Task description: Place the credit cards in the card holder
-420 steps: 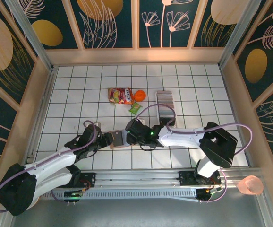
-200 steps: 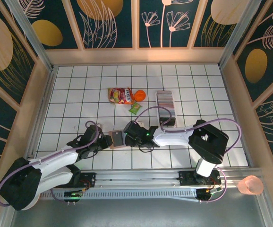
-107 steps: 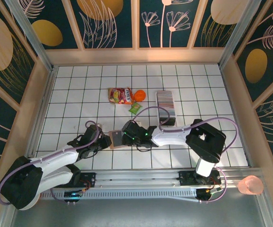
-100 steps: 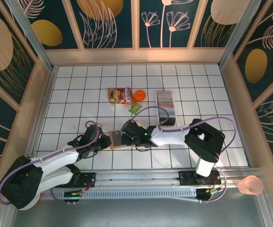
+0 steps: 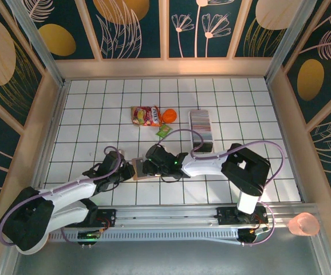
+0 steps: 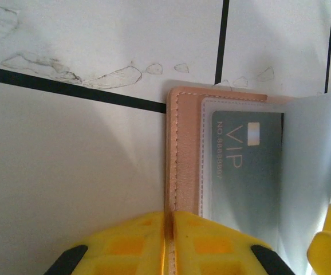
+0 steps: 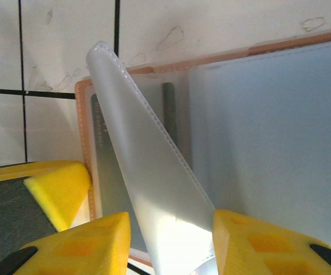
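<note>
Card holder (image 5: 138,169) lies open on the white gridded table (image 5: 85,114), near the front, between the two arms. Left gripper (image 5: 130,171) comes at it from the left, right gripper (image 5: 148,167) from the right; the two are close together over it. Left wrist view: left gripper (image 6: 168,243) is closed on the holder's salmon-pink stitched edge (image 6: 182,154), which sits in the thin slit between the yellow fingers (image 6: 119,246). Just inside that edge, a grey card marked VIP (image 6: 248,166) lies flat under a clear pocket. Right wrist view: right gripper (image 7: 171,246) has its jaws partway apart around a clear pocket leaf (image 7: 154,183), which fills the gap between the fingers (image 7: 257,246) and stands tilted up off the holder, its seamed edge pointing toward the camera. More pale pocket leaves lie flat to the right of it. A yellow finger of the left gripper shows at the lower left, touching the holder's pink rim (image 7: 84,143). Credit cards (image 5: 200,122) sit as a dense striped row farther back and to the right, well apart from the holder. Snack packets (image 5: 145,116) lie to the left of that row.
</note>
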Controlling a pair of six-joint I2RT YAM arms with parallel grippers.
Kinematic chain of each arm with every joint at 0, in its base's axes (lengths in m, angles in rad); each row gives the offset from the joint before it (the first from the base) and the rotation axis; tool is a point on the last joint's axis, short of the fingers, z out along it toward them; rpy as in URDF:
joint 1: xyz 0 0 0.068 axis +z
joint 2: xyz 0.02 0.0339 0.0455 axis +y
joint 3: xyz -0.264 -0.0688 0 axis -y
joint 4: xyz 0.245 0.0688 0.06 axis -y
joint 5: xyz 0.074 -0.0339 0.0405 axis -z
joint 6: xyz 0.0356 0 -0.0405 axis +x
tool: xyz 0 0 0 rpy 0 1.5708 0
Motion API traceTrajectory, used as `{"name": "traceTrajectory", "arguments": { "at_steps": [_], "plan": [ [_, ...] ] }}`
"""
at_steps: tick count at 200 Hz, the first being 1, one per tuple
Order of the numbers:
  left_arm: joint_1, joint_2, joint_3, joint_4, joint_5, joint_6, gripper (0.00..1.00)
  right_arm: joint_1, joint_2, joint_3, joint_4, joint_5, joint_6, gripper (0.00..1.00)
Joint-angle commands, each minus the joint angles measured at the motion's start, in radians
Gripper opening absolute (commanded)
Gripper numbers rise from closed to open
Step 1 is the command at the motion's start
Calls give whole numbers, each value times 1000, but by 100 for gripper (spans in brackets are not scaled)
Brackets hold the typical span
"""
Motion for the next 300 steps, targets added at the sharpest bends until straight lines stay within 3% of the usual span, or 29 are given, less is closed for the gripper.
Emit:
{"name": "traceTrajectory", "arguments": {
  "at_steps": [1, 110, 220, 259, 281, 300],
  "plan": [
    [-6, 40, -24, 50, 56, -12, 11, 10, 6, 21, 36, -6, 17, 42],
    [-5, -34, -48, 9, 3, -33, 10, 12, 40, 27, 161, -61, 38, 42],
    [-6, -267, -37, -149, -140, -106, 15, 14, 9, 87, 382, -145, -17, 42],
    [-6, -332, -4, -231, -192, -112, 17, -15, -89, 72, 391, -133, -157, 41],
    [-6, -361, 9, -257, -194, -113, 19, -82, -181, 39, 378, -157, -275, 39],
    [-6, -364, 5, -240, -175, -114, 26, -153, -278, 19, 354, -190, -429, 38]
  ]
}}
